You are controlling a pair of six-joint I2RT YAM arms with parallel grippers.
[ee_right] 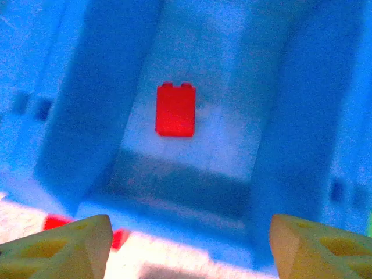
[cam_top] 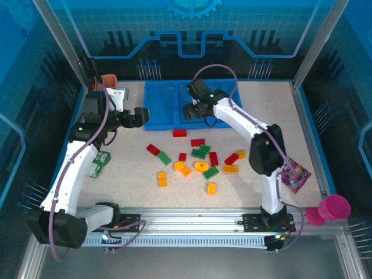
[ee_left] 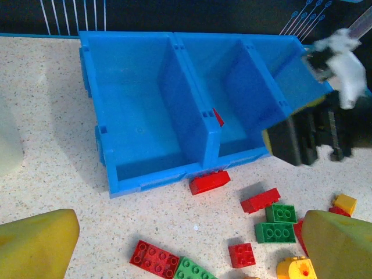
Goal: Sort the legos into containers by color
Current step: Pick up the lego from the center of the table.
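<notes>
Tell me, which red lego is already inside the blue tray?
The red brick lying in the tray's middle compartment; the other red bricks all sit out on the table.

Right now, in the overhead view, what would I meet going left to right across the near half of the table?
Left to right: green snack packet → orange rectangular plastic brick → round yellow plastic piece → purple foil packet → pink plastic cup.
</notes>
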